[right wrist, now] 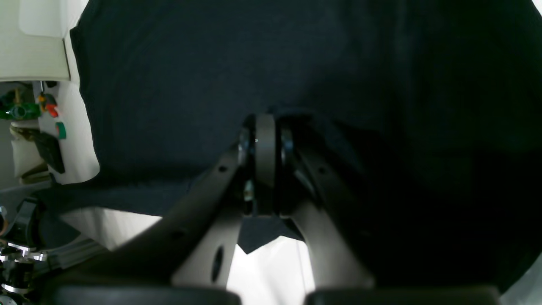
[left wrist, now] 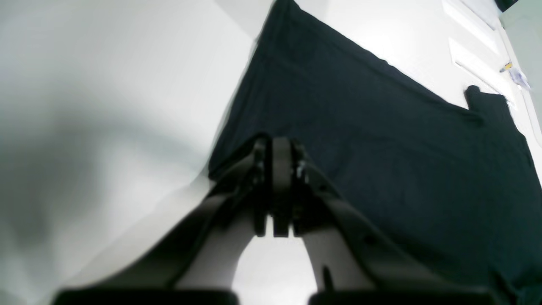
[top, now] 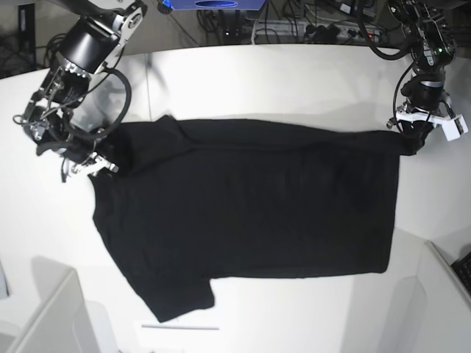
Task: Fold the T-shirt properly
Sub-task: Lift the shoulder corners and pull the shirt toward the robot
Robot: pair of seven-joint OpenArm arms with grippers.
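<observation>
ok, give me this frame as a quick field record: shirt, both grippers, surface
garment: large black short-sleeved cloth T-shirt, plain side up, one edge held up
left gripper: shut on the T-shirt's corner at the base view's right
right gripper: shut on the T-shirt's edge at the base view's left
surface: white table
fold: not yet made

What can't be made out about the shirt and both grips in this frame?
- T-shirt: any print is unseen; only a plain black side shows in all views.
- Left hand: left wrist view is blurred, so the cloth pinched in it is unclear.
- Right hand: black cloth fills the right wrist view, so the pinched edge is lost.
- Base view: both hands hide the cloth between their fingers.
</observation>
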